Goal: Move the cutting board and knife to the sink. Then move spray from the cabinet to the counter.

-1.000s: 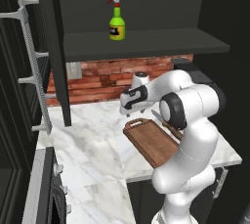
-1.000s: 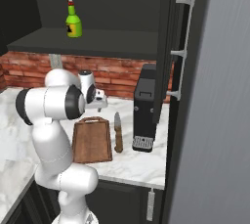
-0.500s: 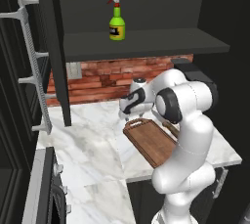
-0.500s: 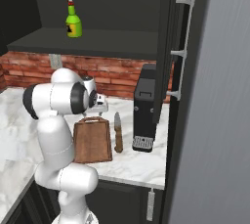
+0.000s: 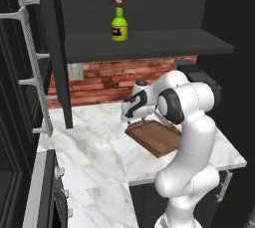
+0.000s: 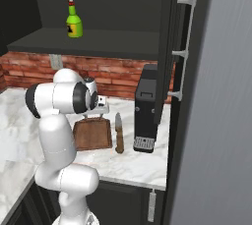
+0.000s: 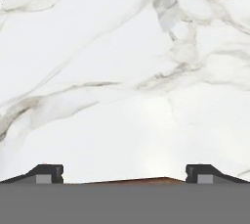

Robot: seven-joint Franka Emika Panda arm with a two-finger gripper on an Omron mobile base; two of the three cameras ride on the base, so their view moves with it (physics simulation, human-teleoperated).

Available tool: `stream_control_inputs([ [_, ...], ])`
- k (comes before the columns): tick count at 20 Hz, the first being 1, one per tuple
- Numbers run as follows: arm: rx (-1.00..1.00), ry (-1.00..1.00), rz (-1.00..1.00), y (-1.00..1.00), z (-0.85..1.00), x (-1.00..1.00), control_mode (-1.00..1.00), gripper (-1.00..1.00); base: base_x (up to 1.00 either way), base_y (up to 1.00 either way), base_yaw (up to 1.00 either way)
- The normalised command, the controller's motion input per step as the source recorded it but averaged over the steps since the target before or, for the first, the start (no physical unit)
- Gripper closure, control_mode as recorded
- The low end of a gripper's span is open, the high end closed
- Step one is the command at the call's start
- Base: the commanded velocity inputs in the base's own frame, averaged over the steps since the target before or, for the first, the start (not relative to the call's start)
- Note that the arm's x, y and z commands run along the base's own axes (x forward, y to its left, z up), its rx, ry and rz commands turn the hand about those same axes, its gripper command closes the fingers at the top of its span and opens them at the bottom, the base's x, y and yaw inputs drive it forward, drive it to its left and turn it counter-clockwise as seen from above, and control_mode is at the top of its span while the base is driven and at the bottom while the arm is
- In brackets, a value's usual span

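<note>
Reddish-brown wood marks the cutting board [image 5: 155, 135], which is tipped, its near end raised, on the white marble counter [image 5: 94, 147] just below the pincer [image 7: 124, 174]. In the hand view the two dark finger tips [image 7: 46, 173] stand spread wide apart with nothing between them, and a thin strip of the board's edge shows between them at the bottom, marble beyond. From the right base view the pincer [image 6: 101, 111] hangs at the board's far end, close over it. The knife [image 6: 118, 132] lies on the counter just beside the board, on the side away from the arm's body, blade pointing toward the brick wall [image 6: 118, 76]. A black appliance [image 6: 146, 116] stands just past the knife. High above the pincer the green spray [image 5: 118, 22] stands upright on the shelf of the open dark cabinet [image 5: 149, 43], well apart from the hand.
</note>
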Motion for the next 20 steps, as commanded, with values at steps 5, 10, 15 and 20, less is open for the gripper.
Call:
stream_control_inputs([
  [5, 0.0, 0.0, 0.0, 0.0, -0.17, -0.12, -1.0, -1.0, 0.0, 0.0, 0.0],
  [10, 0.0, -0.06, -0.01, 0.0, -0.01, -0.22, -1.0, -1.0, 0.0, 0.0, 0.0],
  [15, 0.0, -0.08, 0.0, 0.0, 0.0, -0.08, -1.0, -1.0, 0.0, 0.0, 0.0],
  [20, 0.0, -0.04, 0.0, -0.02, 0.06, 0.07, -1.0, -1.0, 0.0, 0.0, 0.0],
])
